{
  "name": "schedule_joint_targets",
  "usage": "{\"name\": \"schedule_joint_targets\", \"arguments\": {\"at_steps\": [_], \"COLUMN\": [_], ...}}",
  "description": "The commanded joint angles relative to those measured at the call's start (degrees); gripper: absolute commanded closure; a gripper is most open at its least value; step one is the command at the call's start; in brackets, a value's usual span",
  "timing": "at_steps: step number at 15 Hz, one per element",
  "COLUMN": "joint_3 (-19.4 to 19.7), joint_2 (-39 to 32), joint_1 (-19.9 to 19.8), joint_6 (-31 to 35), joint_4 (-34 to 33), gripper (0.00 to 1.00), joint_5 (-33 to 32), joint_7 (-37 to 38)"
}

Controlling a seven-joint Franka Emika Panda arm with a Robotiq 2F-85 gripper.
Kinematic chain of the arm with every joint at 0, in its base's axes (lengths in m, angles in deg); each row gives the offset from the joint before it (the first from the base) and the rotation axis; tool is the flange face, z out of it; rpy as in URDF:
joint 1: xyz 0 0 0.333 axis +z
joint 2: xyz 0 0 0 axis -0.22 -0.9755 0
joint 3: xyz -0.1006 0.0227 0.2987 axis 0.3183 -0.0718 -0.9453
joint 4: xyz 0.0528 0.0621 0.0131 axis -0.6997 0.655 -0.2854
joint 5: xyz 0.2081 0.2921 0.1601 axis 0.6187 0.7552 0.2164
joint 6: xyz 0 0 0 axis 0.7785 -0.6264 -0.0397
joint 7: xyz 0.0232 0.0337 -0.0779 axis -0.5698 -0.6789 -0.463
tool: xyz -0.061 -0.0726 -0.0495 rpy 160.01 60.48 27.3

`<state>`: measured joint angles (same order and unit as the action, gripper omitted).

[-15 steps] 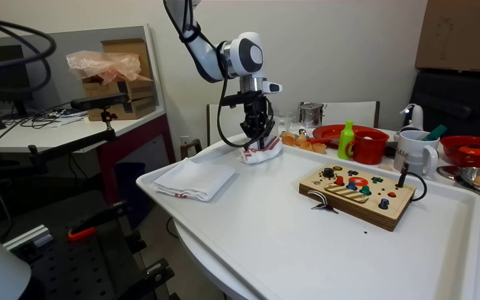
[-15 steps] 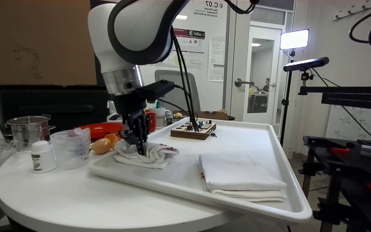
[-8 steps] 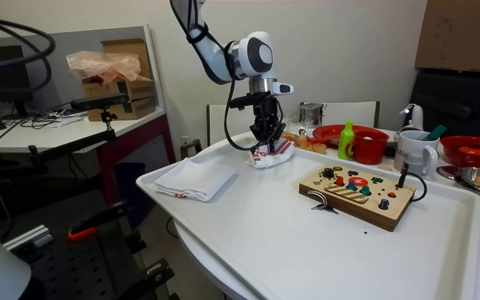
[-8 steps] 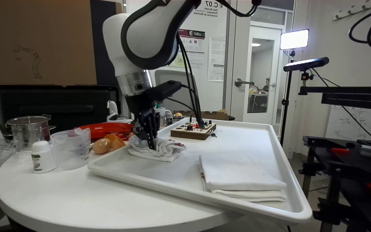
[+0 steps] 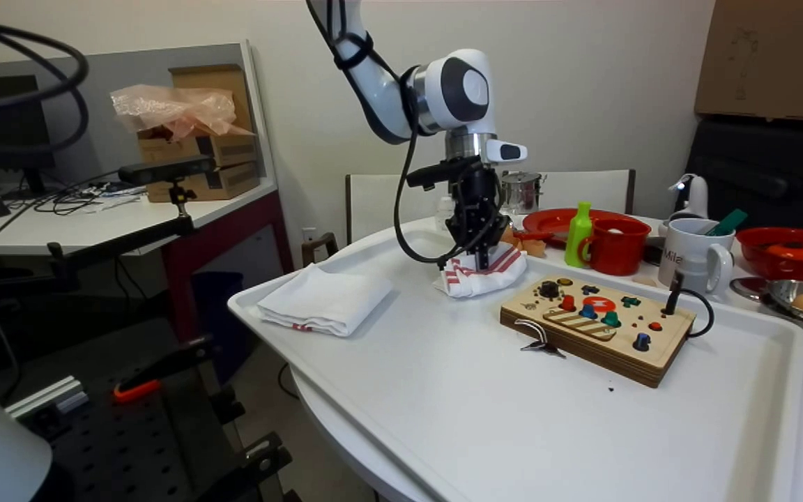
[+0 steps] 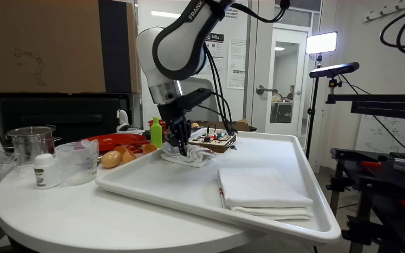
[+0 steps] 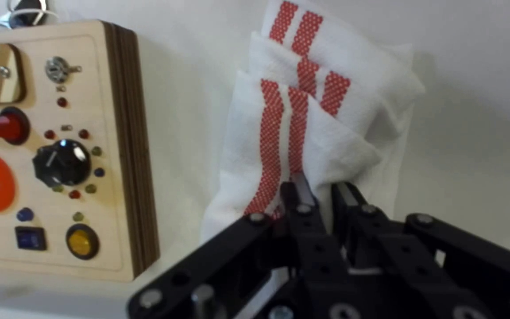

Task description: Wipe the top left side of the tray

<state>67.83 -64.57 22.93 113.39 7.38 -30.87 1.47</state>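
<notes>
The broad, rimmed white tray (image 5: 387, 376) lies on the round worktop (image 6: 107, 216), and on the tray the fingers (image 7: 314, 239) pinch a bunched red-striped towel (image 7: 277, 128). A wooden switch board (image 5: 597, 328) and, by a tray corner, a folded white towel (image 6: 264, 189) also lie there. Just outside the tray's rim stand a lime-green bottle (image 5: 579, 236) and a red mug (image 5: 615, 247)

Hand (image 5: 482, 262) touches striped cloth (image 5: 488, 281) on tray (image 5: 436, 369); board (image 5: 593, 338) nearby.
</notes>
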Motion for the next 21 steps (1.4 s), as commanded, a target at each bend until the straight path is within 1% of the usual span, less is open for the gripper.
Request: {"name": "schedule_joint_targets", "arguments": {"at_steps": [1,6,16,21], "joint_3": [0.1,-1.4,-7.7,-9.7], "joint_2": [-0.6,0.0,0.5,0.0], "joint_1": [-0.6,1.7,5.5,6.8], "joint_6": [1.2,1.9,2.8,2.4], "joint_4": [1.9,1.5,0.7,-0.5], "gripper": [0.97,0.97,0.97,0.97], "joint_5": [-0.7,-2.6,-1.4,-1.3], "joint_7": [1.1,0.6,-2.0,-2.9]}}
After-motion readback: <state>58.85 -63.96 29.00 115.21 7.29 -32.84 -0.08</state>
